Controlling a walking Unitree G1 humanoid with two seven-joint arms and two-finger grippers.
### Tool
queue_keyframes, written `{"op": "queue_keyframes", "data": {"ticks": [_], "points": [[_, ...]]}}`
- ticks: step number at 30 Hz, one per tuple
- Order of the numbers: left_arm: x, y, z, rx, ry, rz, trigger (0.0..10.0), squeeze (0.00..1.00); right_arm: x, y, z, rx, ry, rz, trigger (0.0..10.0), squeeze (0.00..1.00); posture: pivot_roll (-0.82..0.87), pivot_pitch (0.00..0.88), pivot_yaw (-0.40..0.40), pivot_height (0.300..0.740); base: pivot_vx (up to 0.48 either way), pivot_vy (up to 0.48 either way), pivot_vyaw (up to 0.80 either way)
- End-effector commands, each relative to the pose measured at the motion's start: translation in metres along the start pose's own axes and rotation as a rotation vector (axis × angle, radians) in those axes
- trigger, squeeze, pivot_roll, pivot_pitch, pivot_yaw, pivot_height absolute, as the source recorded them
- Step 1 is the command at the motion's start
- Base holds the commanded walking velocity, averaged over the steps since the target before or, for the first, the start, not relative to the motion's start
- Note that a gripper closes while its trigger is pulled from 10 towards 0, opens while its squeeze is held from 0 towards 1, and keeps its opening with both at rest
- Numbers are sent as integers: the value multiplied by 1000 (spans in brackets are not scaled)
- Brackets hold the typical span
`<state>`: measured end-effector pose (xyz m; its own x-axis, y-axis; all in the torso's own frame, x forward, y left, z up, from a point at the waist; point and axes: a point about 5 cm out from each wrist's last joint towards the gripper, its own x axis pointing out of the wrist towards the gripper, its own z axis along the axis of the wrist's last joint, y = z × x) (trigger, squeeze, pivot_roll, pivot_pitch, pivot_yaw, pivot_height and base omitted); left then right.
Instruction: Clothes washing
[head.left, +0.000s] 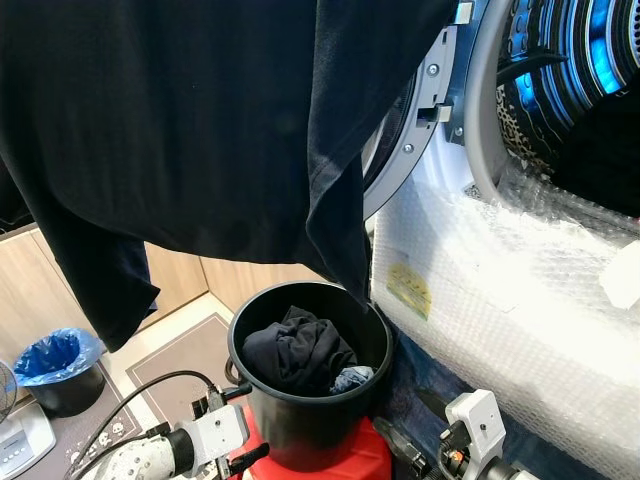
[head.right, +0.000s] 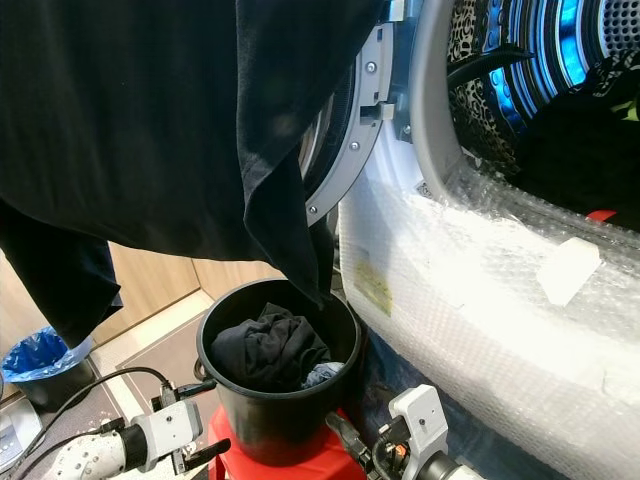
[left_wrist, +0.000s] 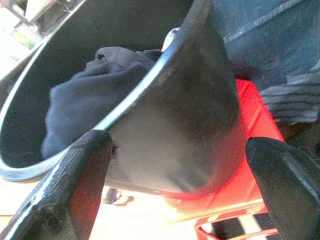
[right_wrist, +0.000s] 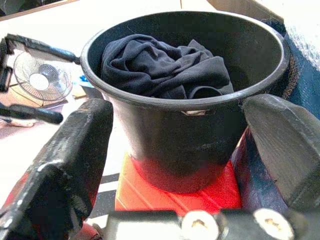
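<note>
Hanging right in front of the head camera, a big dark cloth (head.left: 190, 120) covers the upper left of the frame. Its long side runs across the top, and one narrow end droops straight down, pointing at the black bucket (head.left: 300, 425) in the lower middle. What holds it up cannot be seen.

Some clothes look to be in the washer drum (head.left: 575, 90) at the upper right already; a spotted cloth (head.left: 520, 135) lies at its edge. The round door (head.left: 415, 130) stands open. Bubble wrap (head.left: 500, 280) covers the washer front.

More is left to do. A bunched dark garment (right_wrist: 160, 67) fills the bucket, which stands upright, mouth up, on a red stool (right_wrist: 175, 195).

Low at the bottom left, the left claw (left_wrist: 177, 187) is spread wide and holds nothing, with the bucket wall in front of its fingers. At the bottom right, the right claw (right_wrist: 185, 160) is wide too and empty, facing the bucket.

A blue-lined bin (head.left: 55, 365) sits far left.
</note>
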<state>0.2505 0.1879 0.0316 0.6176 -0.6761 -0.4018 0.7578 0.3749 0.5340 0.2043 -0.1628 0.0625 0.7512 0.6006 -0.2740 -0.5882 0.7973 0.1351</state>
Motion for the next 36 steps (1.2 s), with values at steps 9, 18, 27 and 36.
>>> {"op": "queue_keyframes", "data": {"ticks": [9, 18, 27, 36], "points": [[-12, 12, -14, 63, 88, 1, 10000, 0, -1, 7, -3, 8, 5, 9, 10000, 0, -153, 0, 55, 740, 0, 0, 0], [-13, 24, -9, 9, 50, 76, 10000, 0, 1, 6, 0, 0, 4, 25, 10000, 0, -145, 0, 49, 740, 0, 0, 0], [-4, 31, 7, -108, -46, 208, 10000, 0, 3, 4, 19, -24, -46, 38, 10000, 0, -136, 0, 41, 740, 0, 0, 0], [-4, 65, 13, -230, -78, 284, 10000, 0, -1, 5, 23, -19, -51, 29, 10000, 0, -150, 0, 42, 740, 0, 0, 0]]}}
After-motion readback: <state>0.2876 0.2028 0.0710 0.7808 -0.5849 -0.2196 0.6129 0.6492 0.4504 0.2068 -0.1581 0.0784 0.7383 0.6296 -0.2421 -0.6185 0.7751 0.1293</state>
